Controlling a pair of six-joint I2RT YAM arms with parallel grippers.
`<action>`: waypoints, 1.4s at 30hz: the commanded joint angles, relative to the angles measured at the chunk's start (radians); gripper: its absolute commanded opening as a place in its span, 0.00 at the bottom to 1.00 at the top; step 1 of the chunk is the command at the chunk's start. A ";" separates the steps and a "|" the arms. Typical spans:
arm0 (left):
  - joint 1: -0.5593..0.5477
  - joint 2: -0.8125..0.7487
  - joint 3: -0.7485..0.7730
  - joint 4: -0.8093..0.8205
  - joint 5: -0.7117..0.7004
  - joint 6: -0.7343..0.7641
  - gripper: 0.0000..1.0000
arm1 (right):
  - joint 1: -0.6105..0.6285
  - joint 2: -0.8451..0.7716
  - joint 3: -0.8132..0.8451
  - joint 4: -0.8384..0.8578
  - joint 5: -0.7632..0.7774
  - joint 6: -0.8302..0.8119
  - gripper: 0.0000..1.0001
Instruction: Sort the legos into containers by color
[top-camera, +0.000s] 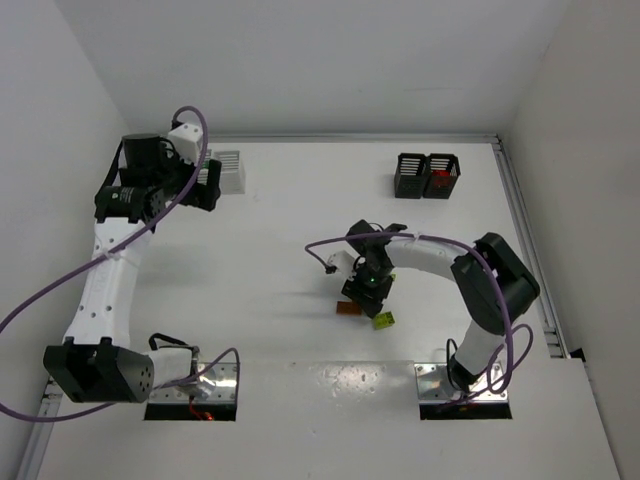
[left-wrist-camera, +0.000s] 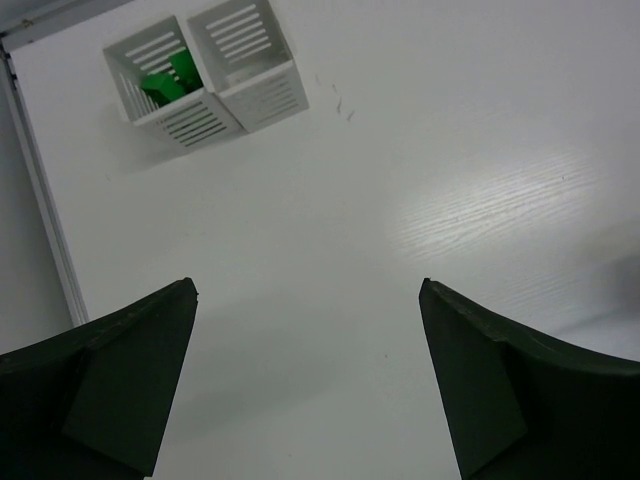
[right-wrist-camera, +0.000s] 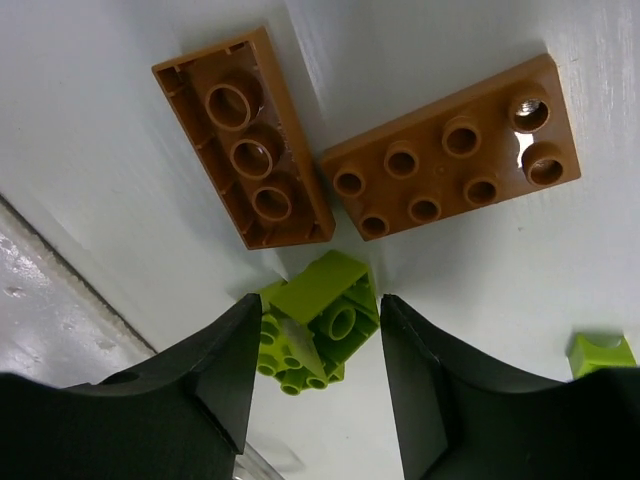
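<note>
Two arms, white and black, purple-cabled.
Left arm (top-camera: 105, 290) and right arm (top-camera: 430, 258): white link shells, black rounded joint housings. A purple cable (top-camera: 204, 140) loops off each. Bare shiny metal base plates (top-camera: 215, 380) under both. Fingers (right-wrist-camera: 190, 400) matte black, wedge-shaped, smooth-faced.

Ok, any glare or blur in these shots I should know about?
Left wrist: a bright glare streak on the table, white bins sharp. Right wrist: the wider brown plate crisp, the lime brick partly shaded. Top view: even light, soft shadows.
</note>
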 joint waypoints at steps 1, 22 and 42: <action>-0.007 -0.029 -0.047 0.059 0.009 0.008 1.00 | 0.017 -0.011 0.012 0.028 0.028 0.009 0.51; -0.048 -0.204 -0.284 0.078 0.308 0.215 1.00 | -0.008 -0.160 0.387 -0.096 0.100 0.057 0.13; -0.390 -0.174 -0.446 0.099 0.230 0.268 1.00 | -0.531 0.447 1.252 -0.071 0.200 0.192 0.12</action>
